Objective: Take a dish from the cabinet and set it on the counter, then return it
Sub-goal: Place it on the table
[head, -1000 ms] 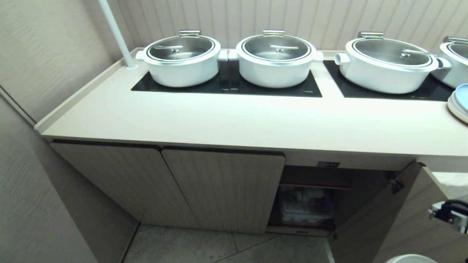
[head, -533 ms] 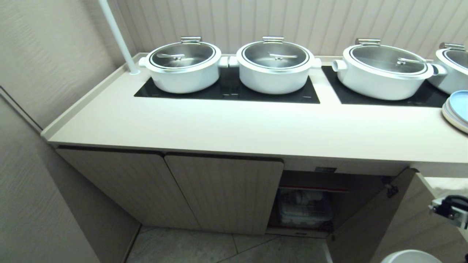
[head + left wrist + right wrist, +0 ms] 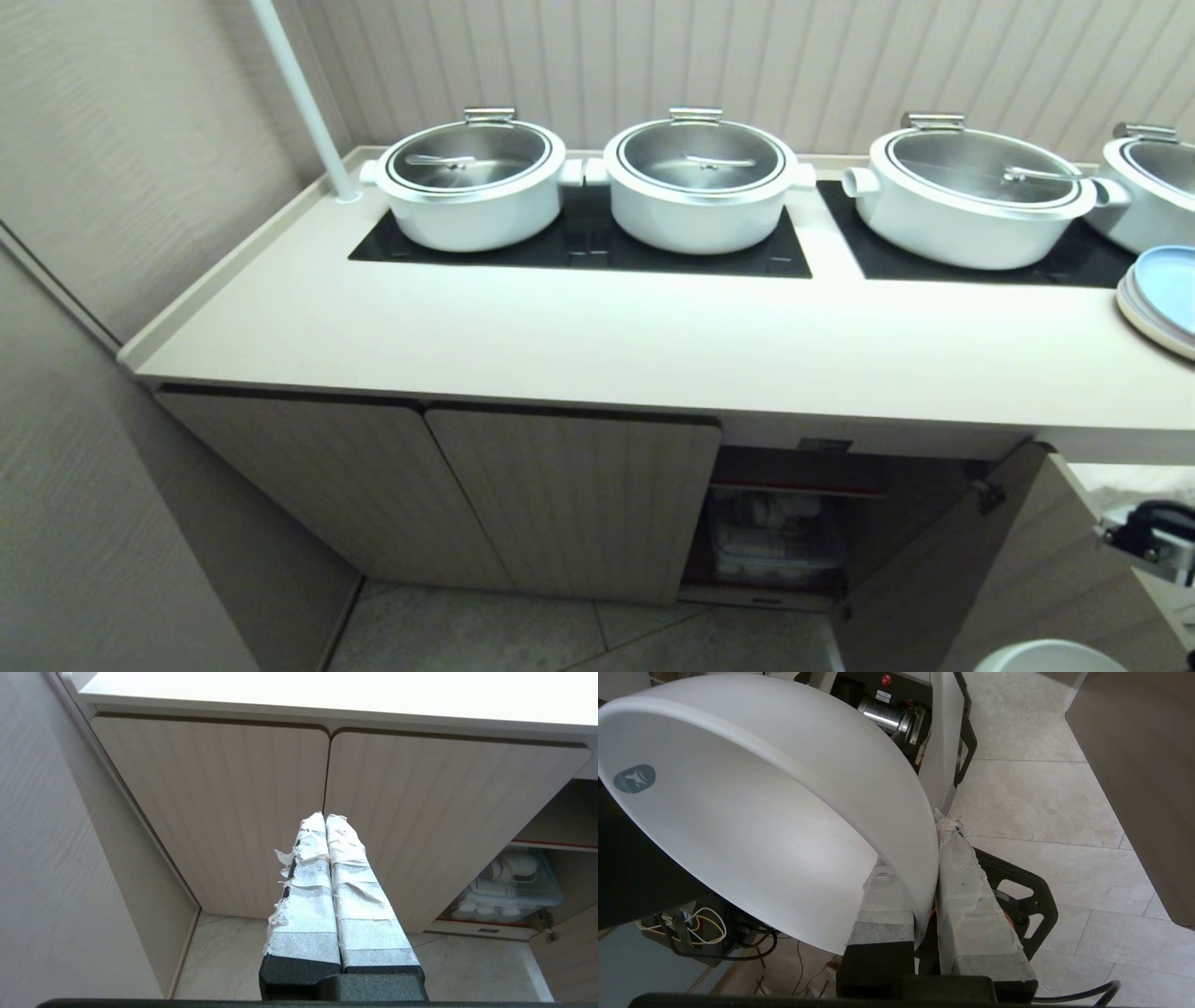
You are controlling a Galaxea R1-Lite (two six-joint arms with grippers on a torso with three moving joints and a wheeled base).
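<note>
**One bowl out, counter waiting**

One dish (image 3: 1050,656) peeks in at the head view's bottom edge, below and to the right of the counter (image 3: 597,345), with the right arm beside the swung-open cabinet (image 3: 794,523) door. That bay shows a clear tub of crockery under the counter; four lidded pots (image 3: 700,182) and blue plates (image 3: 1162,299) crowd the back, leaving the front strip free for a set-down.

Left wrist view: the left gripper (image 3: 325,820) hangs parked facing the closed doors under the counter, taped fingers pressed together.

Right wrist view: the right gripper (image 3: 936,826) pinches the dish's wall at the rim, one finger inside, one outside, so it hangs tilted but secure.
</note>
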